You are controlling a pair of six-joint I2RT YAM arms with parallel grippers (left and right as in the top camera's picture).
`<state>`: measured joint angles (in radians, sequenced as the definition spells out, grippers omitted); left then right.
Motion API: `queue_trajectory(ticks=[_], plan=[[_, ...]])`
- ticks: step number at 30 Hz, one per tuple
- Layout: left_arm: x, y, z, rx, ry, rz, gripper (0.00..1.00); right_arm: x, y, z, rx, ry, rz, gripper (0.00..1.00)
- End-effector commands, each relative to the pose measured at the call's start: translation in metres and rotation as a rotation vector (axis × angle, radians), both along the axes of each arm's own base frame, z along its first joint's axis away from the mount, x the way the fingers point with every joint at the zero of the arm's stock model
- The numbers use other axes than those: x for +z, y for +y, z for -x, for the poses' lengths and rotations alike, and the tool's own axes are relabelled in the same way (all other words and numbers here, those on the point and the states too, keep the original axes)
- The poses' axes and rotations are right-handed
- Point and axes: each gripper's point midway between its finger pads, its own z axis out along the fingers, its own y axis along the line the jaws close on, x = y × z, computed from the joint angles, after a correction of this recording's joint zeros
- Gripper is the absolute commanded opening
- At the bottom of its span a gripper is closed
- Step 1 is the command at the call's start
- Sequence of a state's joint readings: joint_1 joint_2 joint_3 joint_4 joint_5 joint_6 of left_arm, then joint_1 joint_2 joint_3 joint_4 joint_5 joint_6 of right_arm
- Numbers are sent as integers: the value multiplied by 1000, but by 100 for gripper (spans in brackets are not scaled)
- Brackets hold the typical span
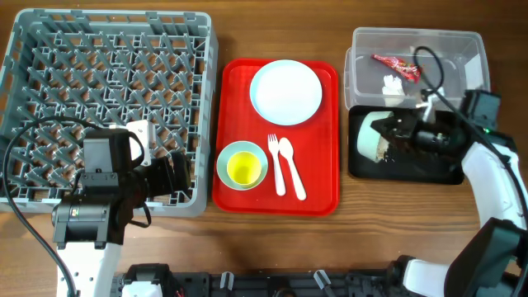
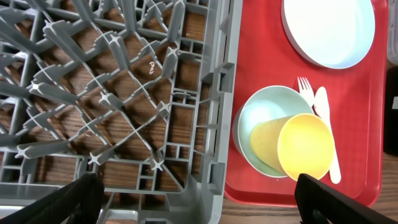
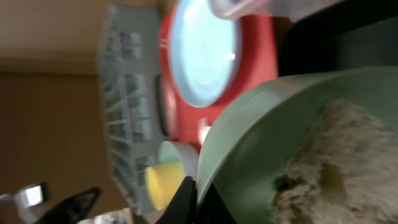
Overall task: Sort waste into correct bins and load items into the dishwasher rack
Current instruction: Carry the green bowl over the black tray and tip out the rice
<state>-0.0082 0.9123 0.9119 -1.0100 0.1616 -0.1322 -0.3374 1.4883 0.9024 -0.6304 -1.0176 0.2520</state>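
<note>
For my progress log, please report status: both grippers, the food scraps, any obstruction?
Left gripper open over rack corner. Right gripper shut on bowl, tipped over black tray. Food scraps inside bowl, not yet dumped. No obstruction seen.

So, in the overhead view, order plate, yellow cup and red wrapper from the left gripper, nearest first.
1. yellow cup, just right of left gripper
2. plate, farther back on red tray
3. red wrapper, in clear tub, far right

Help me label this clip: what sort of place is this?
Likely a staged dish-clearing workstation, not a kitchen: grey dishwasher rack, red tray and clear tub on a wooden table.
</note>
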Motion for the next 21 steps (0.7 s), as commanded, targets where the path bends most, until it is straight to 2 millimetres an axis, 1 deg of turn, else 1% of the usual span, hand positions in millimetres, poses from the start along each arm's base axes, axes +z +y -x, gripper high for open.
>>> queue_trajectory(ticks=[1, 10, 16, 21], plan=[[7, 0, -3, -10, -23, -5, 100, 27, 2, 4, 32, -82, -298, 4], [7, 0, -3, -10, -23, -5, 100, 25, -15, -7, 4, -57, -485, 4], [7, 0, -3, -10, -23, -5, 100, 18, -28, -16, -35, -9, -542, 4], [7, 0, -3, -9, -23, -4, 100, 19, -47, -20, -101, 28, -572, 4]])
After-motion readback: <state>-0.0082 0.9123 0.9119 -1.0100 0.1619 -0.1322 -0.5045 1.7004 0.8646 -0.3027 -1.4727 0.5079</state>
